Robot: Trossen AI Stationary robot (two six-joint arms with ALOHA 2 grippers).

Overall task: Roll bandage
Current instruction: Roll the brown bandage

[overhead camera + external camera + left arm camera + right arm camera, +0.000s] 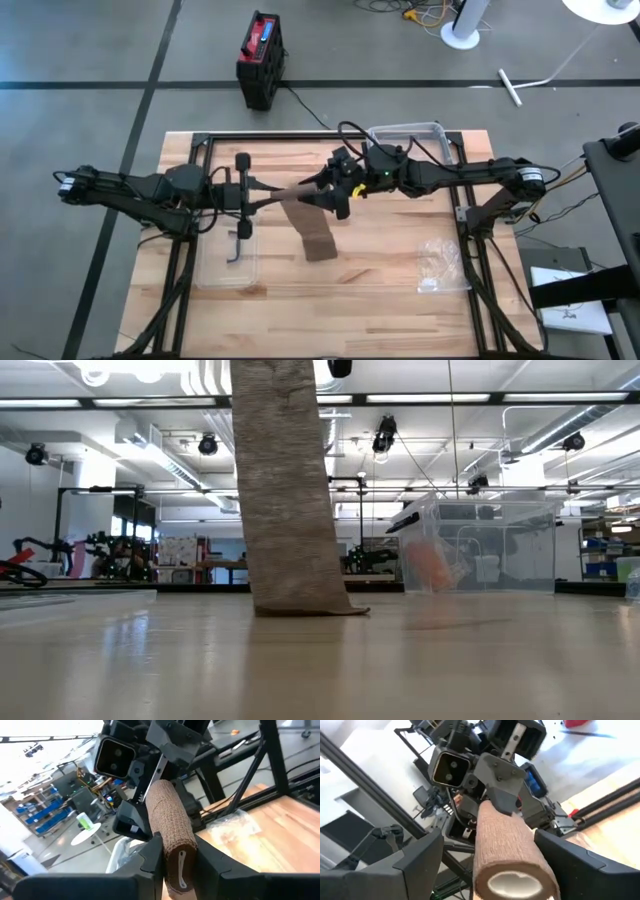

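Observation:
A tan bandage, partly wound into a roll (295,195), is held level above the table between my two grippers. Its loose tail (318,238) hangs down, and the tail's lower end (300,608) lies on the wood. My left gripper (262,203) is shut on one end of the roll (179,870). My right gripper (338,195) stands open around the other end (515,880). There is a gap between one of its fingers (427,855) and the roll. My left gripper pinches the roll's end (172,847) between its two fingers, coming level from the table's left, with the fingers along the roll. The roll is lifted clear and points toward the right gripper. My right gripper: one finger (560,852) lies next to the roll; I cannot tell whether it touches.
A clear plastic box (415,135) stands at the far edge and also shows in the low view (480,550). A clear plastic bag (440,265) lies at the right. A clear tray (225,265) with a dark tool lies at the left. A black metal frame rims the table.

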